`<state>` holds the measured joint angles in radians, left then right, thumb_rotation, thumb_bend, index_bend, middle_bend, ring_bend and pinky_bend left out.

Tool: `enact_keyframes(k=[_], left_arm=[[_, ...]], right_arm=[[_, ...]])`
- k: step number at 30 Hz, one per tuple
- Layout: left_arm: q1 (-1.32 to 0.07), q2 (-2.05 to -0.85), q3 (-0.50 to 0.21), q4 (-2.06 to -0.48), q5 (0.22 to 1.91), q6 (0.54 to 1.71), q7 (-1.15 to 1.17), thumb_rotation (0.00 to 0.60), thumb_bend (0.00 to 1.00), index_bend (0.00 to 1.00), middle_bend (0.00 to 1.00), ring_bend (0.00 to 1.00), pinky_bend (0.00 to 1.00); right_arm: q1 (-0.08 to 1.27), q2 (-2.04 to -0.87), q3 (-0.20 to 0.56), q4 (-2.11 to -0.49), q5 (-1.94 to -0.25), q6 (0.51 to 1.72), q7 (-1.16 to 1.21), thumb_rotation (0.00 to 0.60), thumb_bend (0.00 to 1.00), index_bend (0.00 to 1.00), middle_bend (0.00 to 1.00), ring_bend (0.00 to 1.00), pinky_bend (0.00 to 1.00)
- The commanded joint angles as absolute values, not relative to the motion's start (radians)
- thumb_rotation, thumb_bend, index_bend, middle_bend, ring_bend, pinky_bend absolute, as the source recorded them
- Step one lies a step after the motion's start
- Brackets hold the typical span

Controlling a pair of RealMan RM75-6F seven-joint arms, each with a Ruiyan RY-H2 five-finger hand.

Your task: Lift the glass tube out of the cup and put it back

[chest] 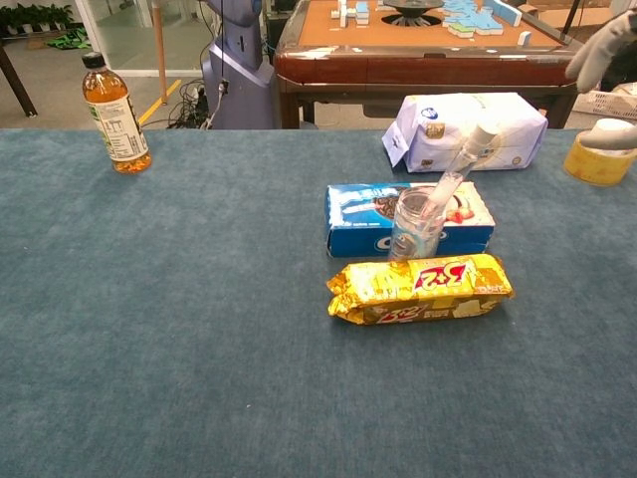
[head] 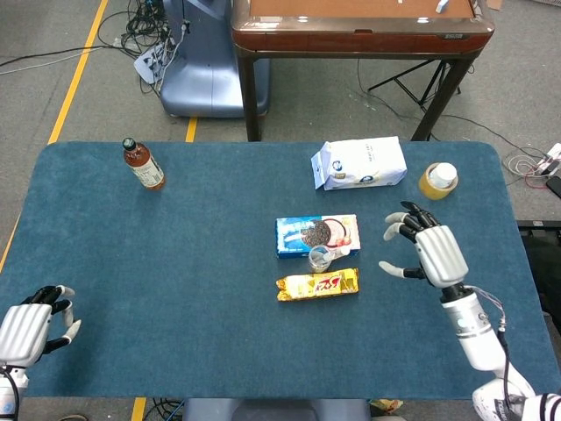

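Observation:
A clear glass cup (chest: 417, 224) (head: 320, 259) stands between the blue cookie box and the gold snack pack. The glass tube (chest: 456, 171) (head: 337, 253) leans in it, its capped top tilted to the right. My right hand (head: 427, 250) hovers well to the right of the cup with fingers spread, holding nothing; only its fingertips (chest: 603, 55) show at the chest view's right edge. At the table's near left corner hovers my left hand (head: 33, 326), fingers loosely apart and empty.
A blue cookie box (chest: 408, 217) lies behind the cup, a gold snack pack (chest: 422, 288) in front. A white bag (chest: 466, 129) and a yellow tape roll sit at the back right. A tea bottle (chest: 115, 116) stands back left.

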<state>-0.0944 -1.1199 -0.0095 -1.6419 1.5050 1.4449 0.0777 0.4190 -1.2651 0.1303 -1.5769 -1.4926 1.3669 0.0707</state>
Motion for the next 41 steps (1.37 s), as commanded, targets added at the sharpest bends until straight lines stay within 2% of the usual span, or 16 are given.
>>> enact_keyframes(k=[1,4,14,20,41], left_arm=[[-0.094,-1.12,-0.01,-1.643,1.507,1.448,0.076,0.6,0.33,0.37,0.35,0.25,0.41],[-0.093,-1.122,-0.012,-1.637,1.516,1.459,0.066,0.6,0.33,0.37,0.35,0.25,0.41],[-0.086,-1.168,-0.034,-1.564,1.571,1.545,0.008,0.6,0.33,0.38,0.35,0.25,0.41],[-0.084,-1.175,-0.04,-1.549,1.565,1.555,0.0,0.6,0.33,0.38,0.35,0.25,0.41],[-0.103,-1.158,-0.033,-1.564,1.54,1.492,-0.001,0.6,0.33,0.38,0.35,0.25,0.41]], right_arm=[[0.351,-1.203,0.099,-1.626,-1.481,1.425,-0.061,0.6,0.09,0.49,0.35,0.13,0.22],[0.305,-1.173,0.077,-1.651,-1.471,1.46,-0.155,0.6,0.09,0.49,0.38,0.14,0.22],[0.169,-1.146,0.049,-1.722,-1.42,1.592,-0.401,0.6,0.09,0.49,0.38,0.14,0.22],[0.119,-1.147,0.049,-1.752,-1.401,1.636,-0.445,0.6,0.1,0.49,0.38,0.14,0.22],[0.091,-1.092,0.065,-1.727,-1.382,1.556,-0.321,0.6,0.1,0.49,0.38,0.14,0.22]])
